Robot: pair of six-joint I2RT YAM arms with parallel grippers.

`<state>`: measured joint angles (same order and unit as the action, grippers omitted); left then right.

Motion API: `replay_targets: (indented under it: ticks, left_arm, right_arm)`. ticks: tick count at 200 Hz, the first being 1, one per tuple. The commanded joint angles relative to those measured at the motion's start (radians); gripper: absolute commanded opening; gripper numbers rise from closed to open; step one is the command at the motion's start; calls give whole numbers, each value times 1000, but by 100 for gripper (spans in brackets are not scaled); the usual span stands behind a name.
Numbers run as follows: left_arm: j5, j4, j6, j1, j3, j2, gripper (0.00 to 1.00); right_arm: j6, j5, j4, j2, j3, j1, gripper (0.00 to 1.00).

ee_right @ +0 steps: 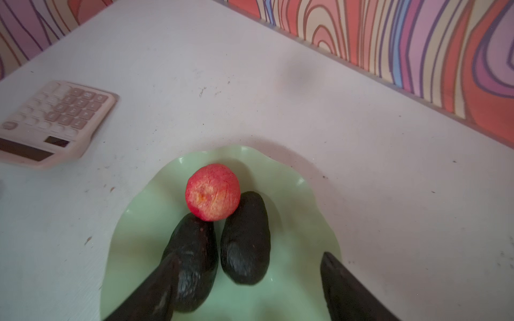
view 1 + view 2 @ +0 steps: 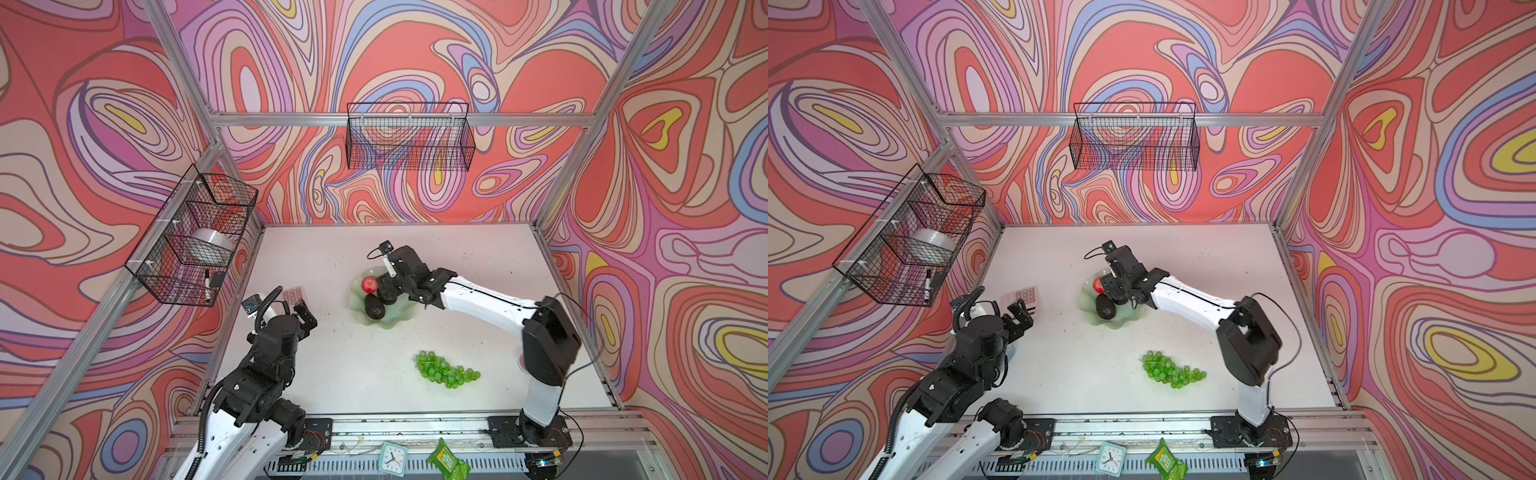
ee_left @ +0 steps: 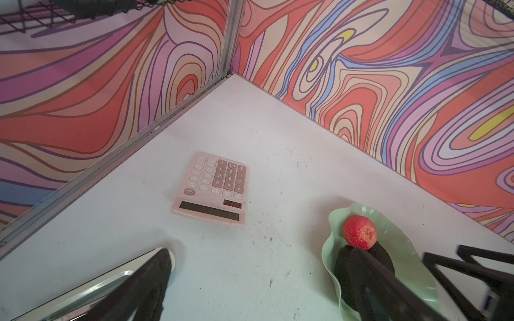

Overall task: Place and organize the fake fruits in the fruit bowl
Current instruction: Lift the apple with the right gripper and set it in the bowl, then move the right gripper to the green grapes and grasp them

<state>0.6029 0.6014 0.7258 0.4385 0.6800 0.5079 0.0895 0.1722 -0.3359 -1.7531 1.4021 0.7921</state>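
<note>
**Bowl.** The bowl (image 2: pixel 386 323) sits on the table (image 2: pixel 332 374), slightly behind centre. It holds three fruits.

**Fruits in the bowl.** The apple (image 1: pixel 212 192) lies at the end of the bowl away from the right arm and rests against the narrow ends of both avocados. One avocado (image 1: pixel 194 247) lies on the side nearer the calculator (image 1: pixel 52 122). The second avocado (image 1: pixel 246 239) lies lengthwise just beside it. Whether the two touch cannot be told. In both top views the second avocado is hidden under the gripper.

**Fruit outside the bowl.** The grapes (image 2: pixel 446 370) lie on the bare table in front of the bowl, toward the right arm's base. They are well apart from the bowl.

**Right gripper.** The right gripper (image 1: pixel 249 257) hangs well above the bowl with its jaws spread wide. The second avocado lies well below the fingers, and a clear gap shows between it and one of them. In the wrist view, the other finger (image 1: pixel 155 289) crosses in front of the first avocado. They are not in contact. Nothing is pinched.

**Left gripper.** The left gripper (image 2: pixel 305 316) hovers over the table's left side, just beside the calculator. Its jaws are spread fully and hold nothing. It is apart from the bowl.

**Front rail.** A clock (image 2: pixel 392 457) and a green packet (image 2: pixel 448 459) lie in front of the table edge.
</note>
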Motion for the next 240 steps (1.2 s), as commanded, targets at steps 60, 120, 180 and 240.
replay_targets:
  ticks: [60,120,180,240]
  left_arm:
    - [-48,-118,-31,-7,-23,73,100]
    - [-89,-129,-30,-6,-6,113,100]
    - [-91,-133,-11,-7,-17,121,100]
    - [-96,-144,-9,-6,-14,142,100]
  right_arm:
    - [255,46,-200,485,-547,168,88]
    - [428,35,-40,635,-819,258,88]
    - [432,34,14,617,-894,266,88]
    - [437,58,11,503,-852,292,88]
